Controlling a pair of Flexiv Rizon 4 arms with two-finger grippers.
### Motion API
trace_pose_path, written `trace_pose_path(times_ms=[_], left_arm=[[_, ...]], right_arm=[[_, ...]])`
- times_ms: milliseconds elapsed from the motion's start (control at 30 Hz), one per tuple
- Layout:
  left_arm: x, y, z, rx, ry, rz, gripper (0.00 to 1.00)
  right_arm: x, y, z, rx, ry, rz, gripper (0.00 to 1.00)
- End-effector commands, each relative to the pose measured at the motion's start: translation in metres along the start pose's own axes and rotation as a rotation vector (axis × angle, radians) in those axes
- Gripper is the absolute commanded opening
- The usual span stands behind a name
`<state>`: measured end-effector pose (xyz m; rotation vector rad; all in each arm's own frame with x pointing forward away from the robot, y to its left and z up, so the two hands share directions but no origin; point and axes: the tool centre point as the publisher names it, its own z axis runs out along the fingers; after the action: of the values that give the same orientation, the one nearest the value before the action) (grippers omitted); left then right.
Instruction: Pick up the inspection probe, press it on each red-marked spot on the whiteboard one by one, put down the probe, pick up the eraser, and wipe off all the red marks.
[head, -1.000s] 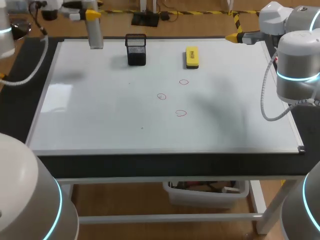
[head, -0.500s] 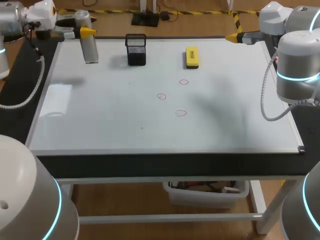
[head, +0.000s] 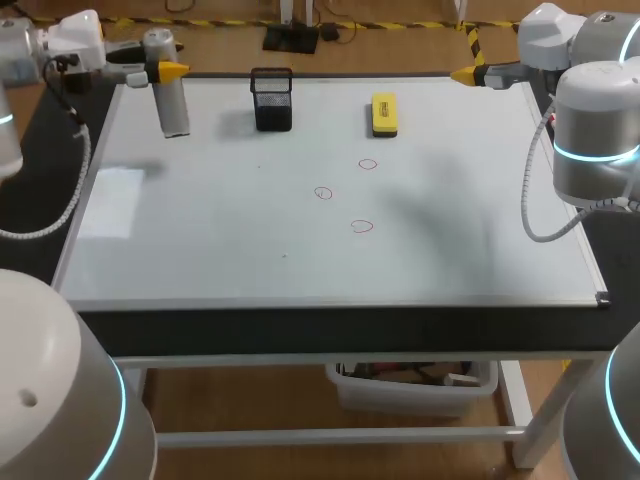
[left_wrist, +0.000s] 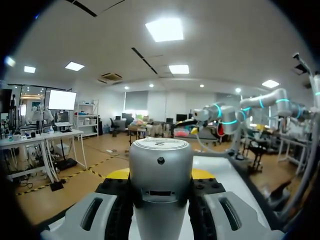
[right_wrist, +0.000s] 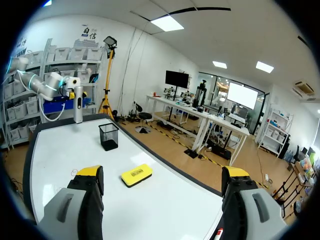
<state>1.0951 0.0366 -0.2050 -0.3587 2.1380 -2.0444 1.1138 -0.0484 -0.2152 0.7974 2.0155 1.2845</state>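
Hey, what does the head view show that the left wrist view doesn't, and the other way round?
Only the head view shows the three red marks, the yellow eraser and the black mesh holder, all on the whiteboard. Only the left wrist view shows the round end face of the probe close up, clamped from both sides by the left gripper. Both show the probe in the left gripper and part of the whiteboard.

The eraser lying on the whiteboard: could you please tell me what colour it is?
The eraser is yellow, seen best in the head view.
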Motion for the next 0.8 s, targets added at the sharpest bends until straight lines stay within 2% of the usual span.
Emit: trace_pose_path(times_ms=[33,200,300,333,533,800], left_arm=[[0.006,-0.002,0.000,0.000,-0.264,0.003,0.00],[0.006,-0.002,0.000,0.000,-0.264,0.003,0.00],[0.006,-0.002,0.000,0.000,-0.264,0.003,0.00],[0.006,-0.002,0.000,0.000,-0.264,0.003,0.00],[0.006,-0.002,0.000,0.000,-0.264,0.003,0.00],[0.006,-0.002,0.000,0.000,-0.264,0.003,0.00]], right_arm=[[-0.009,-0.005,0.016,0.027,0.086,-0.010,1.00],[-0.022,-0.009,0.055,0.140,0.353,-0.098,1.00],[-0.027,-0.012,0.073,0.259,0.482,-0.209,1.00],[-0.028,-0.012,0.078,0.259,0.531,-0.227,1.00],[-0.036,-0.014,0.105,0.389,0.697,-0.395,1.00],[-0.029,-0.024,0.143,0.616,0.912,-0.684,1.00]])
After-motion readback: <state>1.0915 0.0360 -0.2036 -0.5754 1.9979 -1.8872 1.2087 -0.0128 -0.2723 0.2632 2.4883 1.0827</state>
